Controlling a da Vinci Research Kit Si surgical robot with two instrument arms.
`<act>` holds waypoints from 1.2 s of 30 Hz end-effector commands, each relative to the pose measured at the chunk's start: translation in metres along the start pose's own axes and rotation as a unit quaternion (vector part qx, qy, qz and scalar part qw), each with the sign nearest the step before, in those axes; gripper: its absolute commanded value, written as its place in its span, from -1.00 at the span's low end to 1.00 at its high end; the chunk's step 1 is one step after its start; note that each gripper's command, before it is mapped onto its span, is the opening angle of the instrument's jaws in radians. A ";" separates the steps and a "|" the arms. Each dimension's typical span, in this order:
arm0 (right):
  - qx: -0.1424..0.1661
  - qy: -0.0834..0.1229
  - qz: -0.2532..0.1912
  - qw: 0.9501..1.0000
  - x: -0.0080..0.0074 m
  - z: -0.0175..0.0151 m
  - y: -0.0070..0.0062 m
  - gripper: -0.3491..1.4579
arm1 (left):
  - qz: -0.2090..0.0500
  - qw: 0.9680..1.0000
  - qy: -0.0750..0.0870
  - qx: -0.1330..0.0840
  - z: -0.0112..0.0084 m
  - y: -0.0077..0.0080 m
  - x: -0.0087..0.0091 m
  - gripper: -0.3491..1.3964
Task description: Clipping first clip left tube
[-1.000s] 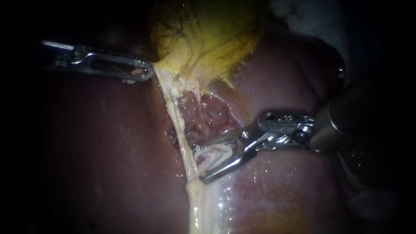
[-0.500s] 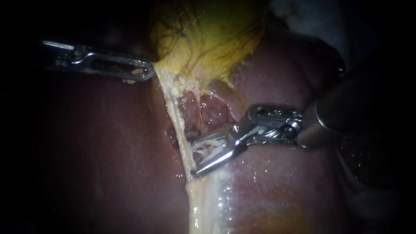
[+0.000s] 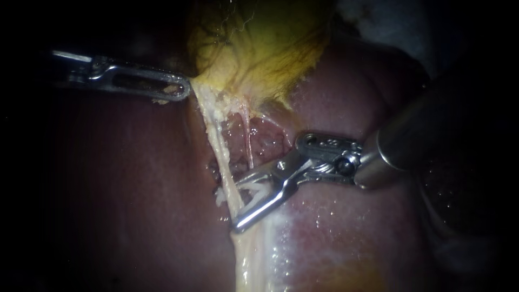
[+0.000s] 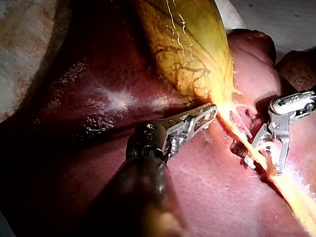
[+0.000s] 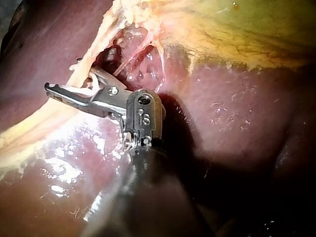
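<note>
The yellow gallbladder [image 3: 259,48] lies on the dark red liver [image 3: 135,189]. My left instrument [image 3: 181,89] is shut on the gallbladder's lower edge and holds it stretched; the left wrist view shows the same grip [image 4: 210,113]. A pale left tube [image 3: 219,146] runs down from there, with a thin reddish tube [image 3: 247,146] to its right. My right instrument [image 3: 236,204] stands open astride the left tube, carrying a white clip [image 3: 251,192] between its jaws. In the right wrist view the tube [image 5: 94,54] crosses between those jaws [image 5: 69,84].
A raw, wet pocket of dissected tissue [image 3: 265,140] lies between the two tubes. Below the jaws the left tube widens into a pale yellow band [image 3: 248,259]. The right instrument's thick shaft [image 3: 411,140] comes in from the upper right. White cloth [image 3: 378,21] shows at the top right.
My right instrument has slid left across the liver until its open jaws straddle the left tube; the clip's tip now shows past it. The left instrument has stayed still.
</note>
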 end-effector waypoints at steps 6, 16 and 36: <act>0.022 -0.008 -0.001 1.000 0.0002 0.0008 -0.0014 -0.06 | 0.000 1.000 0.000 0.001 0.0000 0.0000 -0.0001 -1.00; 0.035 -0.010 0.001 0.999 0.0012 0.0016 -0.0024 -0.24 | 0.000 1.000 0.000 0.001 -0.0001 0.0000 -0.0001 -1.00; 0.038 -0.011 0.004 0.999 0.0015 0.0024 -0.0029 -1.00 | 0.000 1.000 0.000 0.001 -0.0001 0.0000 -0.0001 -1.00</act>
